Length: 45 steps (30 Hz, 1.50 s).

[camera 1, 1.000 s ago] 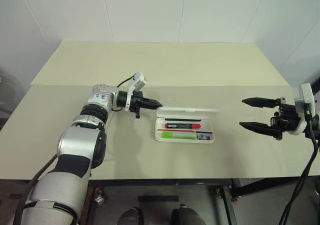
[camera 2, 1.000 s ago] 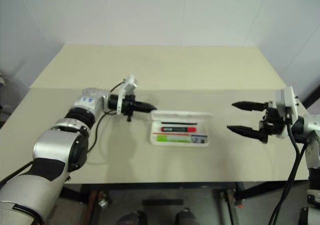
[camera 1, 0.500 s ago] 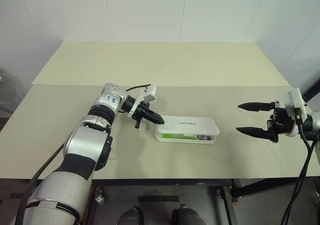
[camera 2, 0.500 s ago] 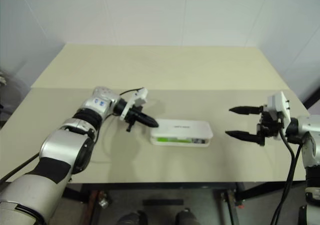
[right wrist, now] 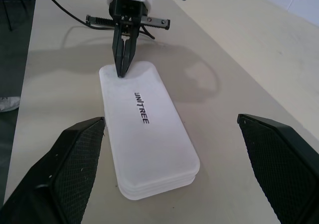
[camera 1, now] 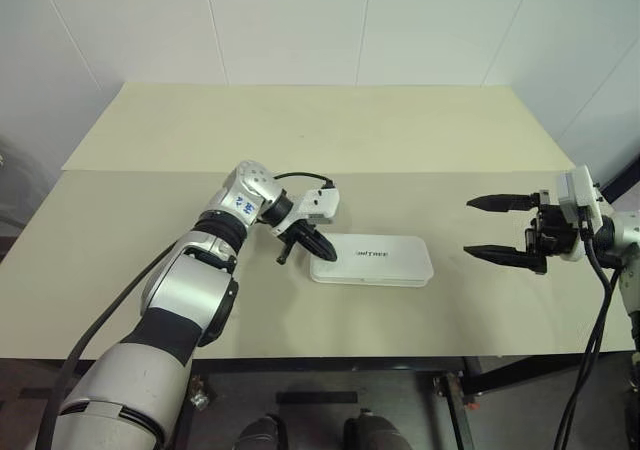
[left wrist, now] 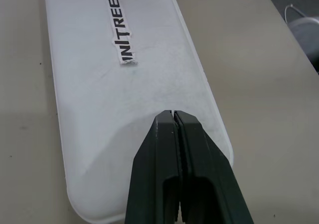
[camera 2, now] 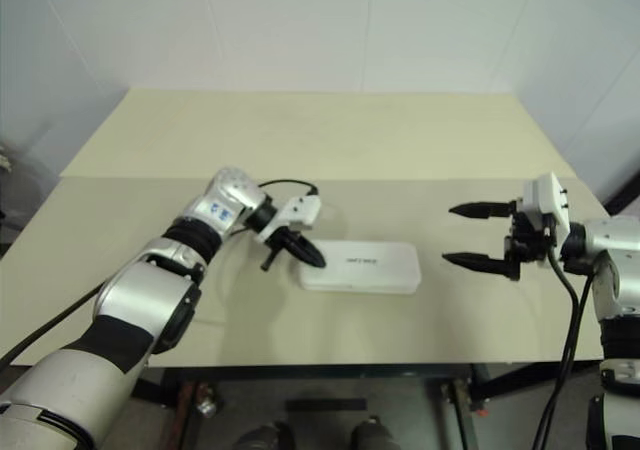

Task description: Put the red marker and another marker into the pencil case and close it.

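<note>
A: Pencil case (camera 1: 371, 260) status: white hard-plastic case, lid down flat on its base, lying lengthwise near the front middle of the beige table (camera 1: 330, 130). Small dark lettering (left wrist: 121, 31) on the lid reads UNITREE. Contents cannot be seen with the lid down.

B: Start at the left. Where is the left gripper (camera 1: 325, 250)?

A: At the case's left end, angled downward. The left wrist view has its two black fingers (left wrist: 164, 184) pressed together, nothing between them. The tips sit on or just above the lid near that end's edge; the right wrist view suggests contact near the middle of that edge, but I cannot confirm it.

B: Any cable nearby?

A: A black cable (camera 1: 300, 177) loops over the left wrist, clear of the case.

B: Middle of the table?

A: Just the case; a seam line (camera 1: 130, 170) crosses the tabletop behind it.

B: And the right gripper (camera 1: 500, 228)?

A: Well apart from the case, off its right end, held above the table and pointing roughly level toward the case. Its fingers (right wrist: 75, 154) are spread wide with nothing between them; in the right wrist view the case lies framed in the gap, untouched by that gripper.
</note>
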Tool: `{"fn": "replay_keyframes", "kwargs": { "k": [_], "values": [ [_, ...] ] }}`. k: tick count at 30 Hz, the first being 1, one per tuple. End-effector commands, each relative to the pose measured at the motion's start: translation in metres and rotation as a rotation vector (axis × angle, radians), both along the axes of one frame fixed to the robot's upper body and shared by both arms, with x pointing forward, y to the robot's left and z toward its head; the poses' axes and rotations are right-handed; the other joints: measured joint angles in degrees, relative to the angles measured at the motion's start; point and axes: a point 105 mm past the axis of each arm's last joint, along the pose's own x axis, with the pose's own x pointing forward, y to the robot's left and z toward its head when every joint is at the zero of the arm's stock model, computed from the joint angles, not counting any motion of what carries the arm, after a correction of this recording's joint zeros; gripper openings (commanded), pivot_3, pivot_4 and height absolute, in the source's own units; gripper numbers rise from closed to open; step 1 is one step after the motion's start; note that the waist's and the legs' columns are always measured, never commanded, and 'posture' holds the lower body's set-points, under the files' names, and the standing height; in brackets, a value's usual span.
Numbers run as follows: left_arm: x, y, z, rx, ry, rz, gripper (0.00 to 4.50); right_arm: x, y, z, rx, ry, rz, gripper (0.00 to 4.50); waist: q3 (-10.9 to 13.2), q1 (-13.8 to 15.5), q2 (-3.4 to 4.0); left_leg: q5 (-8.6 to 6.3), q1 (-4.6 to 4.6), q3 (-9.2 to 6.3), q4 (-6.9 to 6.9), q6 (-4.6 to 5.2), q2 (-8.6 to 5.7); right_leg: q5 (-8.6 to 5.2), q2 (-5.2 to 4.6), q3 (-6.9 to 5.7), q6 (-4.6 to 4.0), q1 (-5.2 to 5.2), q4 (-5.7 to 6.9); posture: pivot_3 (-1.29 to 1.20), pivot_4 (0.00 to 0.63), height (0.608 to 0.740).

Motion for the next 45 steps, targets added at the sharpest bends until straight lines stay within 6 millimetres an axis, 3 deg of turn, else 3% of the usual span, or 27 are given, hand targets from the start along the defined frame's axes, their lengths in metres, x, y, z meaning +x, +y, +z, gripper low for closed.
{"fn": "replay_keyframes", "kwargs": {
  "k": [1, 4, 13, 17, 22, 30, 33, 34, 36, 45],
  "values": [
    [-0.001, 0.006, -0.015, 0.109, -0.025, -0.03, 0.03, -0.005, 0.003, 0.012, 0.025, -0.031, 0.054, 4.5, 0.0, 0.0, 0.0, 0.0, 0.01, 0.0, 0.0, 0.0, 0.0, 0.0, 0.0, 0.06, -0.01, 0.01, 0.0, 0.0, 0.15, 0.74],
    [-0.001, 0.007, -0.018, 0.123, -0.037, -0.034, 0.03, -0.004, 0.004, 0.019, 0.069, -0.046, 0.052, 4.5, 0.0, 0.0, 0.03, -0.01, 0.1, 0.01, -0.01, 0.01, 0.0, 0.0, 0.0, 0.3, -0.01, 0.08, 0.01, 0.0, 0.15, 0.74],
    [0.004, 0.001, -0.015, 0.104, -0.115, -0.041, 0.03, -0.003, 0.001, 0.016, 0.044, -0.053, 0.031, 4.5, 0.0, -0.1, 0.05, -0.22, 0.41, -0.03, 0.01, 0.37, -0.01, -0.01, -0.03, 0.3, -0.02, 0.41, 0.03, 0.0, 0.15, 0.74],
    [0.012, -0.014, 0.015, -0.078, -0.195, 0.0, 0.03, -0.002, 0.002, 0.019, 0.058, -0.062, 0.026, 4.5, 0.0, 0.0, 0.05, -0.23, 0.4, -0.05, 0.02, 0.39, -0.02, -0.01, -0.05, 0.29, -0.02, 0.41, 0.04, 0.0, 0.15, 0.74],
    [0.018, -0.015, 0.055, -0.35, -0.218, 0.069, 0.03, -0.004, 0.005, 0.025, 0.119, -0.066, 0.021, 4.5, 0.0, 0.0, 0.04, -0.16, -0.01, -0.03, 0.04, 0.28, -0.01, 0.0, -0.05, 0.28, -0.01, -0.03, 0.1, 0.0, 0.15, 0.74],
    [0.007, 0.014, 0.101, -0.779, -0.2, 0.052, 0.03, -0.003, 0.009, 0.022, 0.137, -0.059, 0.006, 4.5, 0.0, 0.0, 0.05, -0.01, -0.08, 0.03, 0.05, 0.01, 0.02, -0.01, 0.02, -0.18, -0.01, -0.09, 0.07, 0.0, 0.15, 0.74],
    [0.012, 0.026, 0.1, -0.809, -0.171, 0.128, 0.03, -0.002, 0.01, 0.021, 0.14, -0.059, 0.003, 4.5, 0.0, 0.0, 0.05, 0.0, -0.07, 0.02, 0.12, 0.01, 0.02, 0.0, 0.01, -0.22, -0.01, -0.07, 0.12, 0.0, 0.15, 0.74],
    [0.015, 0.03, 0.101, -0.84, -0.182, 0.165, 0.21, -0.001, 0.01, 0.021, 0.14, -0.059, 0.002, 4.5, 0.0, 0.0, 0.05, 0.0, -0.07, 0.02, 0.13, 0.02, 0.01, 0.0, 0.01, -0.21, -0.01, -0.07, 0.15, 0.0, 0.15, 0.74],
    [0.001, 0.042, 0.09, -0.837, -0.14, 0.086, 0.65, 0.0, 0.01, 0.02, 0.135, -0.056, 0.001, 4.5, 0.0, 0.0, 0.05, 0.0, -0.07, -0.01, 0.14, 0.03, 0.01, 0.0, 0.01, -0.23, 0.0, -0.06, 0.15, 0.0, 0.15, 0.74],
    [-0.027, 0.066, 0.069, -0.785, -0.046, 0.005, 3.62, 0.001, 0.005, 0.02, 0.1, -0.049, -0.018, 4.5, 0.0, 0.0, 0.06, 0.02, -0.04, -0.01, 0.1, 0.0, 0.03, 0.0, 0.01, -0.22, 0.0, -0.02, 0.14, 0.0, 0.15, 0.74]
  ]
}}
